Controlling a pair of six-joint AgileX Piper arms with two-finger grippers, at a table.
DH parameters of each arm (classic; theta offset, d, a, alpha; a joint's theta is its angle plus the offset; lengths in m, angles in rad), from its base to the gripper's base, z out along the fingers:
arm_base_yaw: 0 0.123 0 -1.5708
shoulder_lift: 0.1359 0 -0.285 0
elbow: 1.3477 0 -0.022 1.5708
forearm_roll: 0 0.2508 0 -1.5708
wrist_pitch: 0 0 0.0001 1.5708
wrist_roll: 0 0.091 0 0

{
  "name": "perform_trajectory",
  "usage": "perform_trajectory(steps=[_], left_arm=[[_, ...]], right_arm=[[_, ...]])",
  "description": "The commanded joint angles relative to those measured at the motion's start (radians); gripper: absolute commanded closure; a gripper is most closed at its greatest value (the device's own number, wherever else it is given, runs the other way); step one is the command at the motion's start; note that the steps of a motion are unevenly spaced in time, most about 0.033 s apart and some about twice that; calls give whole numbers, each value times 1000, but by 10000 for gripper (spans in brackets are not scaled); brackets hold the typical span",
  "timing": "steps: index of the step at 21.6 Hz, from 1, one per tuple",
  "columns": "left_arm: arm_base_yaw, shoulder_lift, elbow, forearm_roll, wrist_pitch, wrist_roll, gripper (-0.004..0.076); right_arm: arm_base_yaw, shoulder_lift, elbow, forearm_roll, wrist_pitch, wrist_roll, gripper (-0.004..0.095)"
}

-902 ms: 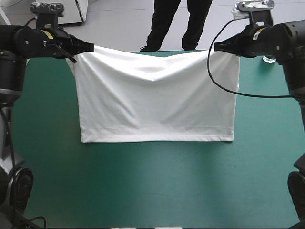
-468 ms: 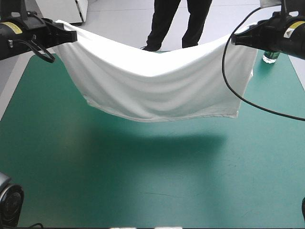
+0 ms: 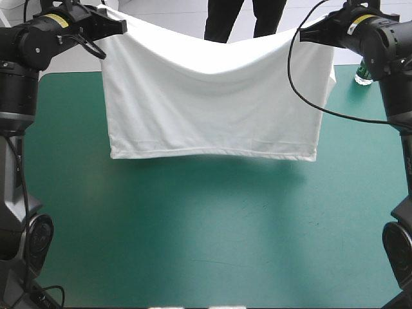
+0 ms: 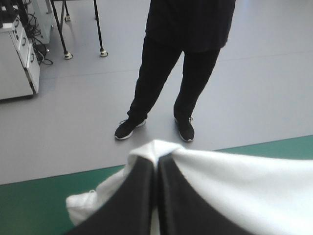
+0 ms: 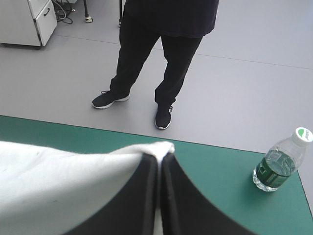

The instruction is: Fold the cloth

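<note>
My left gripper (image 3: 121,27) is pinched nearly closed on one top corner of the T-shirt (image 3: 212,96), and my right gripper (image 3: 304,35) is the same on the other. The shirt hangs spread between them over the far half of the teal-green table (image 3: 206,238), its top edge sagging mid-span. A bottle (image 3: 362,74) stands near the far right corner.

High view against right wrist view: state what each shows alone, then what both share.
Only the high view: the left gripper holding one top corner, and the T-shirt hanging as a full sheet, lower hem included, above the teal-green table. Only the right wrist view: the cloth's corner peeking past the tips of the right gripper, and the white cap of the bottle. Both: the right gripper shut on the T-shirt, and the bottle near the table's far right corner.
</note>
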Motion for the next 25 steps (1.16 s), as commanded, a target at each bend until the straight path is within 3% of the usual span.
perform_trajectory(steps=[1,8,10,11,13,14,17,20,25], left_arm=[[-1,-19,-24,-8,-173,-1,746],[-1,-9,-24,-8,-203,36,746],[-1,2,-22,-8,-57,40,746],[-1,24,-7,-5,109,38,746],[-1,59,73,35,291,-6,746],[-1,60,110,38,308,-15,746],[-5,10,436,34,278,-48,746],[-14,-94,765,-2,169,-38,746],[-32,-232,1098,-61,111,-2,746]], right_arm=[[0,-16,-24,-30,-141,4,922],[0,1,-23,-21,-130,4,922],[0,16,-19,-2,-9,24,922],[-2,31,5,22,95,39,922],[-2,43,92,45,189,58,923],[-2,43,140,61,204,58,923],[-2,0,427,116,220,47,925],[-2,-68,701,148,164,37,925],[-2,-185,1018,211,135,-7,925]])
